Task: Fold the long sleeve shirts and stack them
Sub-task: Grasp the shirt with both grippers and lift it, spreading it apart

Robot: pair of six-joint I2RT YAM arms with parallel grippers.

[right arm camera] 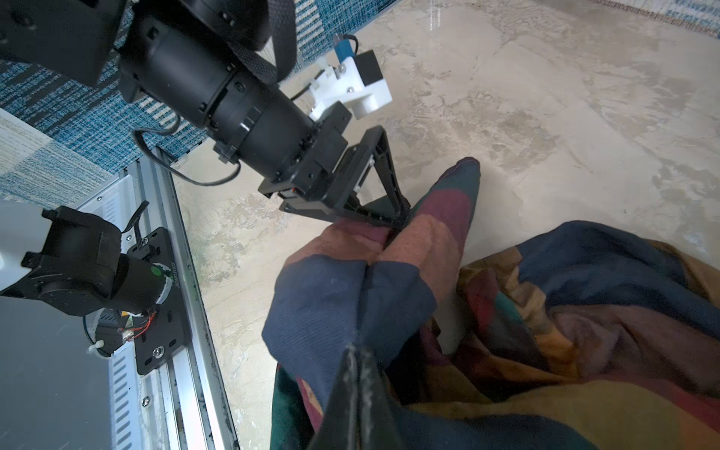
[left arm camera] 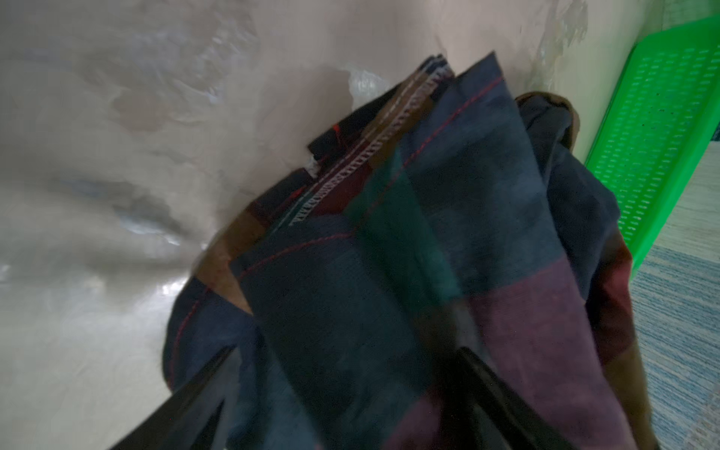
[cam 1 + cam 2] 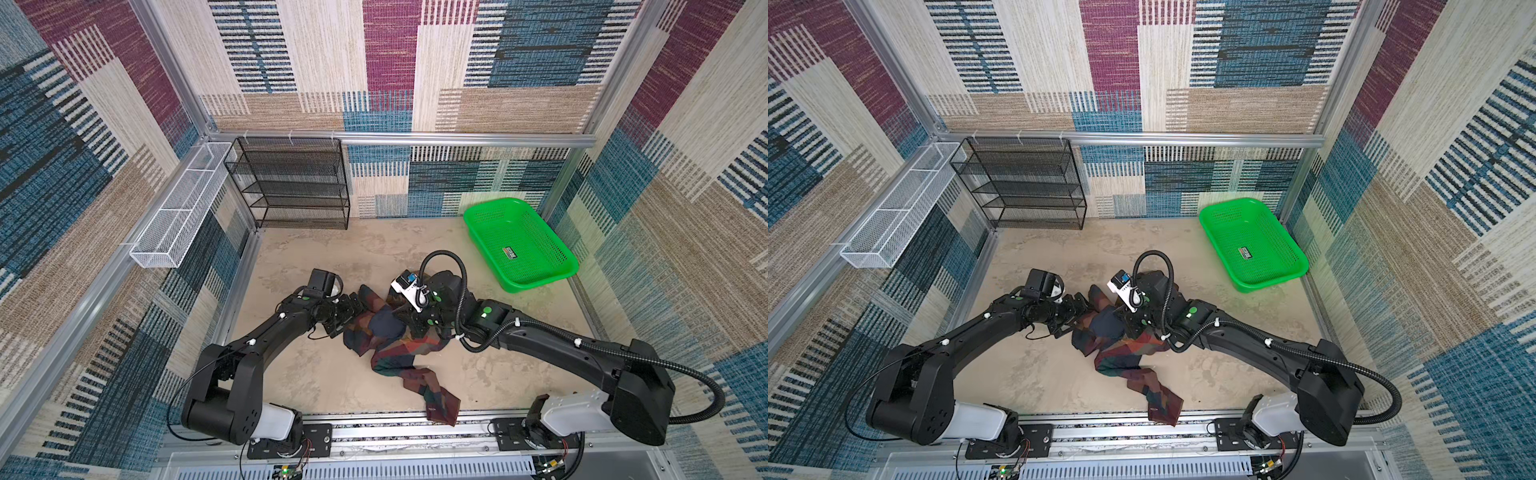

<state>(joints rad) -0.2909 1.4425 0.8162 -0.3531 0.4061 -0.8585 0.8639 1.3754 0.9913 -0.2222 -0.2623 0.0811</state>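
Now, shirt: the plaid shirt (image 3: 395, 336) lies crumpled on the table (image 3: 316, 374), bunched between the left gripper (image 2: 346, 352) and the right gripper (image 1: 357, 348). Its tail trails back from both, over the front rail (image 3: 374, 434).
Right gripper: jaws together, pinching a navy fold of the shirt.
Left gripper: jaws apart with a thick fold between them — whether they press on it I cannot tell.
Risk, slip: the right pinch takes little cloth, so a hard pull would likely free it.
Risk, snag: the trailing end could catch on the rail as the shirt is lifted.
Risk, knock: the grippers are near each other, and a misjudged move could bump them together.
Green basket (image 3: 536, 286): well beyond the right gripper, nothing in it.
Black mesh shelf (image 3: 291, 183): far ahead of the left gripper, tiers bare.
White wire tray (image 3: 174, 224): on the wall out past the left gripper — compartments bare.
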